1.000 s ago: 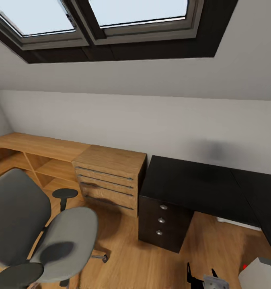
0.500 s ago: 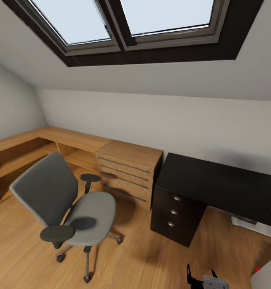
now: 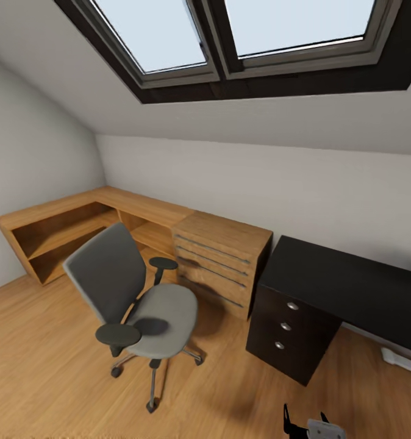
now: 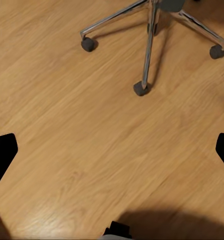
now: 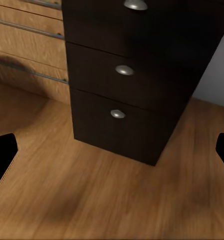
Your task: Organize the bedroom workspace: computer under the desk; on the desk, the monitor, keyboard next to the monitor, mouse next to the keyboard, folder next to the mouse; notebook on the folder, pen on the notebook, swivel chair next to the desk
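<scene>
Wood floor (image 3: 41,366) carries swivel chair (image 3: 138,299), desk (image 3: 327,292), wooden counter (image 3: 187,244).

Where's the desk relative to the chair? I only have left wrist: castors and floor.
Observer: In the head view, the black desk stands to the right of the swivel chair, apart from it, with bare floor between.
Operator: Anything beside the desk?
Observer: A light wooden drawer unit stands right beside its chair-side end.
Operator: Right gripper?
Observer: The right gripper is open, holding nothing, and faces the desk's three drawers with round silver knobs.
</scene>
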### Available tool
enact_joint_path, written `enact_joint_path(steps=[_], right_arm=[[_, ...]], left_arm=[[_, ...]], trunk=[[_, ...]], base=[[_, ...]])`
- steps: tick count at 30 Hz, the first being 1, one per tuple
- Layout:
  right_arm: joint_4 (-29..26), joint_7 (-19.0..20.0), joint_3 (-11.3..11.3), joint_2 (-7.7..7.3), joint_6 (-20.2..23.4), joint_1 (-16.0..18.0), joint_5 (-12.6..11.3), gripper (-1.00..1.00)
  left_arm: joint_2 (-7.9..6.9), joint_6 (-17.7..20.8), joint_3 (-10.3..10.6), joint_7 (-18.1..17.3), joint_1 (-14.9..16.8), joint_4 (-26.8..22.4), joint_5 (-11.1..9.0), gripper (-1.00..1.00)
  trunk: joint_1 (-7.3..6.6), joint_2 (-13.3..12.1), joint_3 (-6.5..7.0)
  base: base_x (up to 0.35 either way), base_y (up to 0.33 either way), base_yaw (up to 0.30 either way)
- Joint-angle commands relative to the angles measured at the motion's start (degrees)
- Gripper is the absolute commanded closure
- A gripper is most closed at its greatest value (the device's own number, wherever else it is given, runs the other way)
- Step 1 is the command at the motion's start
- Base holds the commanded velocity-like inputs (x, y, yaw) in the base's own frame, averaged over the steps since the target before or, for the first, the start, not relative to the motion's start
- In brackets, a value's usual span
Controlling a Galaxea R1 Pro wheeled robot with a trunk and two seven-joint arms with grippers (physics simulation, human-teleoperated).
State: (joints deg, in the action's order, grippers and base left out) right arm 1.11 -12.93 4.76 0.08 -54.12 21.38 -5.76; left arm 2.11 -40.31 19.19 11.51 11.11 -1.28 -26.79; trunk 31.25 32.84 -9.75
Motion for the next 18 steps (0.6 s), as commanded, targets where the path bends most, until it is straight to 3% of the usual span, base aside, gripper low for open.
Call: enact_joint_path(steps=[1,18], right_arm=[[0.1,0.0,0.5,0.01,-0.2,0.1,-0.6,-1.0],[0.1,0.0,0.5,0.01,0.0,0.1,-0.6,-1.0]], left_arm=[[0.04,-0.1,0.5,0.4,0.1,0.0,-0.2,-1.0],[0.15,-0.1,0.6,0.4,0.1,0.0,-0.2,-1.0]], trunk=[[0.02,0.1,-0.09],[0.02,0.1,-0.08]], base=[[-0.001,0.0,0.281],[0.0,0.0,0.281]])
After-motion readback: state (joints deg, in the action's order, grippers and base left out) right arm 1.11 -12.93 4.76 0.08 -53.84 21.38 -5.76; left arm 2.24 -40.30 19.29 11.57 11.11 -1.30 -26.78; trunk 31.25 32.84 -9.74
